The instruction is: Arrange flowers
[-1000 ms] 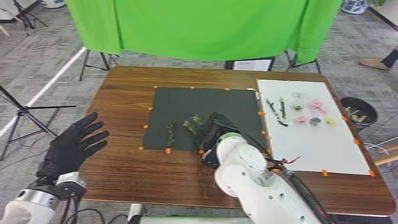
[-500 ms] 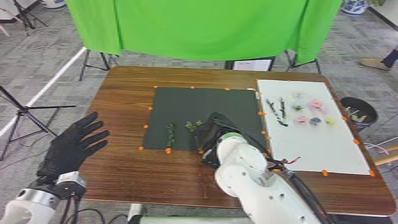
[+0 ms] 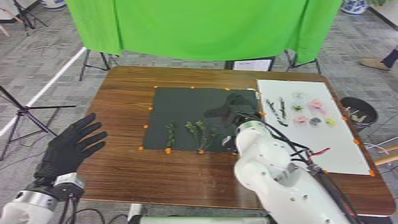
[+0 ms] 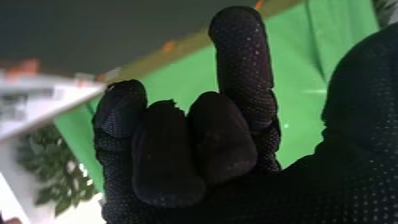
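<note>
My right hand (image 3: 233,106) is above the right part of the black mat (image 3: 182,99), its fingers relaxed with nothing held. In the right wrist view, the same hand (image 4: 244,65) has one finger straight and others bent. A green stem (image 3: 171,136) lies at the mat's lower left. Beside it, a leafy sprig (image 3: 193,129) and another thin sprig (image 3: 203,140) lie close together. On the white board (image 3: 315,150) are dark twigs (image 3: 282,111), pink flowers (image 3: 317,106), a yellow flower (image 3: 331,121) and a grey-blue one (image 3: 314,121). My left hand (image 3: 69,150) is open off the table's left side.
The brown wooden table (image 3: 124,115) surrounds mat and board, with orange tape along their edges. A dark bin (image 3: 358,111) stands off the right edge. A green cloth (image 3: 195,30) hangs behind the table.
My right hand has moved away from the sprigs, up and to the right across the mat. The sprigs near the mat's lower edge are now uncovered. My left hand has barely moved.
</note>
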### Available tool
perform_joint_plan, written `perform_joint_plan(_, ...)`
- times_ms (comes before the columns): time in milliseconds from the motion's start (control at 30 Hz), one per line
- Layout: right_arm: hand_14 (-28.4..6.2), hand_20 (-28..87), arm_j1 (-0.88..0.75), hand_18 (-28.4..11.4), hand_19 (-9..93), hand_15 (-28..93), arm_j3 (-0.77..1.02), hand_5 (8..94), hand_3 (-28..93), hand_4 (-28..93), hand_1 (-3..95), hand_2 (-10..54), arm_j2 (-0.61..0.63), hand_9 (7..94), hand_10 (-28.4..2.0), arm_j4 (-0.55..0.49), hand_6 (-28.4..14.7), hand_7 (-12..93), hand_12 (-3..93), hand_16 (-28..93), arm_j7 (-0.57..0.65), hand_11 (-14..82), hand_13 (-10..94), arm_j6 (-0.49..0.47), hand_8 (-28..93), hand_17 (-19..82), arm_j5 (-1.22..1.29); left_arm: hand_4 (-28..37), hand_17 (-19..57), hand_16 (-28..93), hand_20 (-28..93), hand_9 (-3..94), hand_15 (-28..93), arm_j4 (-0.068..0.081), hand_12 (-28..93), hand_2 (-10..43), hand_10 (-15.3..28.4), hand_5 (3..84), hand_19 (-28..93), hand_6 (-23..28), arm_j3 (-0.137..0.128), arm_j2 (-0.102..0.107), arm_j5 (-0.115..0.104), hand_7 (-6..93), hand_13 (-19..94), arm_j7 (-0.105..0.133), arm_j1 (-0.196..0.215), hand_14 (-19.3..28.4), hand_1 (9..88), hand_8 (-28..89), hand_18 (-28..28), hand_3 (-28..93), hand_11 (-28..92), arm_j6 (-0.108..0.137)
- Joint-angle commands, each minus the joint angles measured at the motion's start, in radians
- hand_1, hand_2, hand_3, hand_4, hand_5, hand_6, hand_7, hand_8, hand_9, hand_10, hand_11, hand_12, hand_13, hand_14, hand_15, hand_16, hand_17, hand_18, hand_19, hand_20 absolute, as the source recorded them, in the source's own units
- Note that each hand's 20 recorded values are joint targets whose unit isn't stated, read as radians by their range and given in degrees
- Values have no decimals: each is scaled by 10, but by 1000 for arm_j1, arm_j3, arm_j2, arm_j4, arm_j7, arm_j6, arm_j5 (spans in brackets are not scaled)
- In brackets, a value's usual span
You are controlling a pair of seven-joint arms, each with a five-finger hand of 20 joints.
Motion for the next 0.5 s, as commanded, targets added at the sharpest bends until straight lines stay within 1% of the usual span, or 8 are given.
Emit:
perform_joint_plan(33, -108, 373, 69, -221, 852, 845, 97, 772, 778, -282, 129, -95, 190, 792, -102, 68, -16, 431, 630, 448, 69, 680, 754, -26, -69, 325, 5, -283, -101, 0, 109, 232, 323, -11, 178, -26, 115, 271, 388, 42, -7, -13, -2, 187, 175, 7, 28, 164, 237, -105, 204, 692, 192, 4)
perform_joint_plan(167, -111, 385, 92, -220, 841, 841, 91, 764, 726, -283, 132, -95, 225, 778, -97, 128, -19, 406, 620, 443, 85, 681, 740, -44, -74, 314, 8, -283, -101, 0, 109, 232, 324, -11, 178, -27, 115, 271, 388, 42, -9, -13, -2, 185, 175, 6, 32, 164, 237, -104, 204, 693, 191, 3)
perform_joint_plan(200, -113, 387, 96, -219, 836, 840, 84, 759, 710, -283, 143, -95, 228, 775, -97, 146, -21, 395, 620, 443, 88, 680, 736, -25, -77, 310, 11, -283, -101, 0, 109, 232, 324, -11, 178, -28, 115, 271, 387, 42, -8, -13, -1, 185, 175, 8, 32, 164, 236, -104, 204, 694, 191, 4)
perform_joint_plan(300, -115, 395, 111, -219, 828, 837, 75, 738, 708, -283, 148, -95, 226, 760, -102, 196, -24, 378, 621, 444, 105, 677, 717, -23, -80, 301, 31, -283, -101, 0, 109, 232, 324, -8, 178, -28, 115, 271, 388, 42, -3, -12, -3, 185, 175, 5, 28, 164, 236, -104, 204, 694, 190, 2)
perform_joint_plan(333, -116, 397, 108, -218, 825, 836, 81, 729, 707, -283, 151, -95, 220, 751, -104, 212, -28, 372, 621, 445, 101, 678, 709, -40, -81, 299, 4, -283, -101, 0, 110, 232, 324, -8, 177, -27, 115, 270, 388, 42, -2, -11, -3, 185, 174, 5, 27, 164, 237, -104, 204, 693, 189, 1)
perform_joint_plan(433, -121, 405, 123, -220, 816, 833, 73, 693, 717, -283, 146, -95, 226, 719, -112, 245, -36, 383, 622, 447, 111, 680, 681, -51, -80, 287, 19, -283, -101, 0, 109, 231, 324, -8, 178, -28, 115, 270, 387, 41, -3, -12, -2, 186, 174, 3, 28, 164, 237, -104, 203, 693, 189, -2)
perform_joint_plan(467, -122, 407, 127, -222, 814, 833, 63, 686, 720, -283, 146, -95, 233, 710, -114, 257, -38, 386, 621, 447, 107, 681, 674, -37, -82, 283, 4, -283, -101, 0, 109, 232, 324, -7, 178, -28, 114, 270, 387, 41, -3, -10, -2, 186, 175, 3, 26, 164, 237, -104, 203, 694, 189, -4)
perform_joint_plan(500, -123, 410, 128, -223, 812, 833, 64, 678, 725, -283, 145, -95, 229, 702, -118, 269, -41, 389, 619, 448, 101, 682, 666, -55, -84, 280, -11, -283, -101, 0, 109, 232, 324, -9, 179, -28, 115, 270, 387, 41, -5, -10, -2, 186, 175, 1, 28, 164, 236, -104, 203, 695, 189, -1)
